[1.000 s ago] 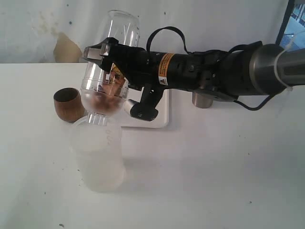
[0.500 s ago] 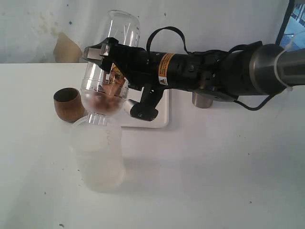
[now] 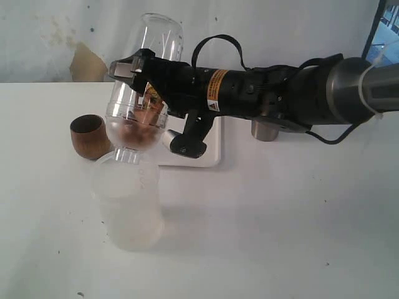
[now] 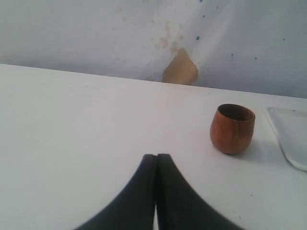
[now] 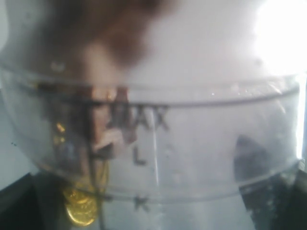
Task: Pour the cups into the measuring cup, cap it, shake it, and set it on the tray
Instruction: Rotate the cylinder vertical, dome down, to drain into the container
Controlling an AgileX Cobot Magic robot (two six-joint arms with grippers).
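Observation:
My right gripper [image 3: 140, 81] is shut on the clear measuring cup [image 3: 156, 34], which stands almost upright. Brown pieces fill its rounded lower end [image 3: 136, 132], and that end rests on the top of the frosted tub [image 3: 128, 199]. In the right wrist view the measuring cup [image 5: 153, 143] fills the picture, with a black "MAX" mark on its wall. The wooden cup [image 3: 87, 136] [image 4: 232, 129] stands left of the tub. The steel tumbler [image 3: 265, 132] shows behind my right arm. The white tray [image 3: 202, 152] lies partly hidden under that arm. My left gripper [image 4: 156, 158] is shut and empty, well above the table short of the wooden cup.
A white wall with a tan patch [image 3: 87, 62] [image 4: 180, 69] runs along the table's back edge. The tray's rim [image 4: 288, 139] shows beside the wooden cup in the left wrist view. My right arm [image 3: 280, 96] reaches across from the right above the tray.

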